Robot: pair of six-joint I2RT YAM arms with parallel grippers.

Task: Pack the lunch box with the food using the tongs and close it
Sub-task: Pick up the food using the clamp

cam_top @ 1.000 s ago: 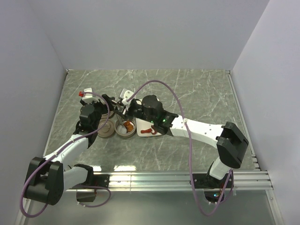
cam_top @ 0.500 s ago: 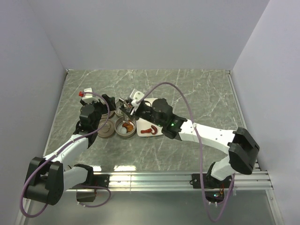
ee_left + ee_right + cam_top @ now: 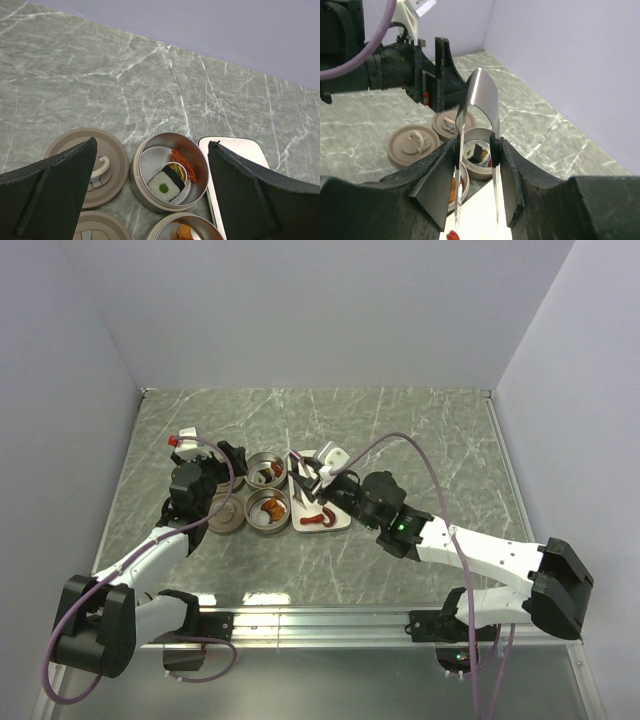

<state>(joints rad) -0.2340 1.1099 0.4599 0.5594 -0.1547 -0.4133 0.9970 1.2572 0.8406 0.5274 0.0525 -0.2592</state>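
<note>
Marble tabletop: right tool clenches the tongs; left tool gapes wide, empty.

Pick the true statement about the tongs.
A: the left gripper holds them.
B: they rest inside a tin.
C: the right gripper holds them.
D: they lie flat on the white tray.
C: in the right wrist view the right gripper is clamped on both arms of the tongs, whose tips point down toward the white tray.
</note>
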